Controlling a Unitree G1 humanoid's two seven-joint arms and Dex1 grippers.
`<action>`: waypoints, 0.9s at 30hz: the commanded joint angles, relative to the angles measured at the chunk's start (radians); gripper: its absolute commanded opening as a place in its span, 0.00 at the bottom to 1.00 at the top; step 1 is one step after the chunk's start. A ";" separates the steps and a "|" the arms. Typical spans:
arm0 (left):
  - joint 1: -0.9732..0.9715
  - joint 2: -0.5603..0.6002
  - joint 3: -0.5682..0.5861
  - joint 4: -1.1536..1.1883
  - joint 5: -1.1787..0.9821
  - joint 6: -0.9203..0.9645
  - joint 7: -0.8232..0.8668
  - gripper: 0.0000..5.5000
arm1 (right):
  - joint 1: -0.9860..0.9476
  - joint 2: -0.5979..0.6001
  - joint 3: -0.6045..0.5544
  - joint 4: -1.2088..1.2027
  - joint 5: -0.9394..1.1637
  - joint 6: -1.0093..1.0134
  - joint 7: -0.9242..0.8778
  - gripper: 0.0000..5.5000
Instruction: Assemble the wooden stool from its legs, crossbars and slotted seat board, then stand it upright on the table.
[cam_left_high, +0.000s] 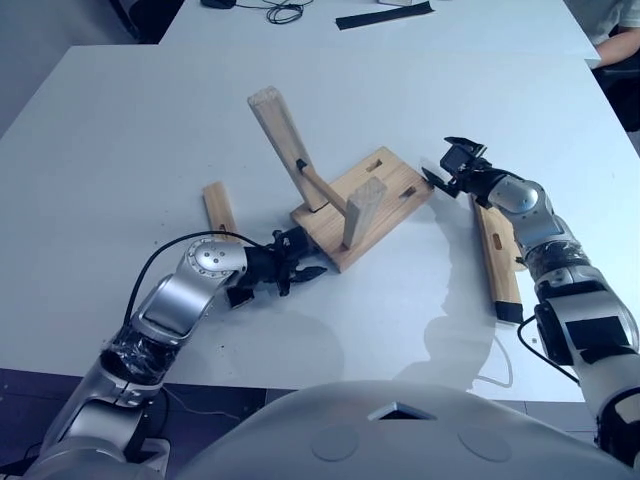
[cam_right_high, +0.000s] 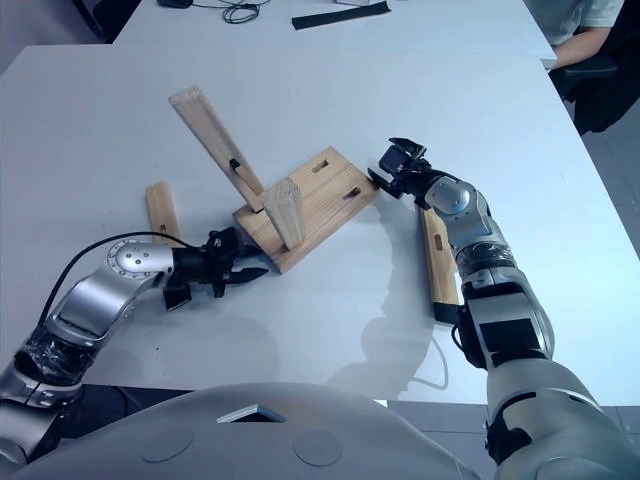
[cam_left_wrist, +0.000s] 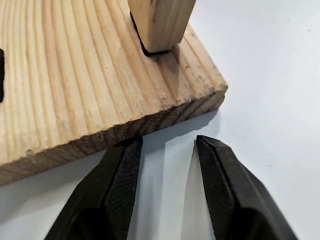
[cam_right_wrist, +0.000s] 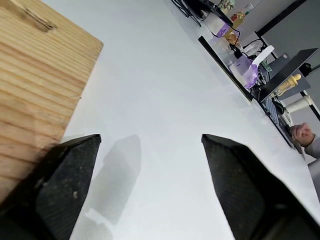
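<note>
had my left fingers (cam_left_wrist: 117, 180) open at the near corner of the seat board (cam_left_high: 385, 185) and my right fingers (cam_right_wrist: 235, 180) open at its far corner, board lying on the tabletop (cam_left_high: 120, 150)

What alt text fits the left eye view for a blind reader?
A seat board lies flat on a table, holding one upright leg and one tilted leg with a crossbar between them. The open left gripper is at its near corner, the open right gripper at its far right corner. A loose leg lies nearby.
</note>
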 joint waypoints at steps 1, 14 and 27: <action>-0.059 -0.038 -0.023 0.146 0.077 -0.009 0.068 0.37 | 0.044 -0.019 0.032 -0.040 0.004 -0.055 0.100 0.68; -0.139 -0.008 0.026 0.336 0.157 -0.149 0.125 0.37 | 0.342 -0.142 0.029 -0.674 0.139 0.107 0.339 0.68; -0.089 0.001 0.069 0.199 0.159 -0.123 0.126 0.37 | 0.158 -0.154 -0.030 -0.655 0.132 0.205 0.329 0.68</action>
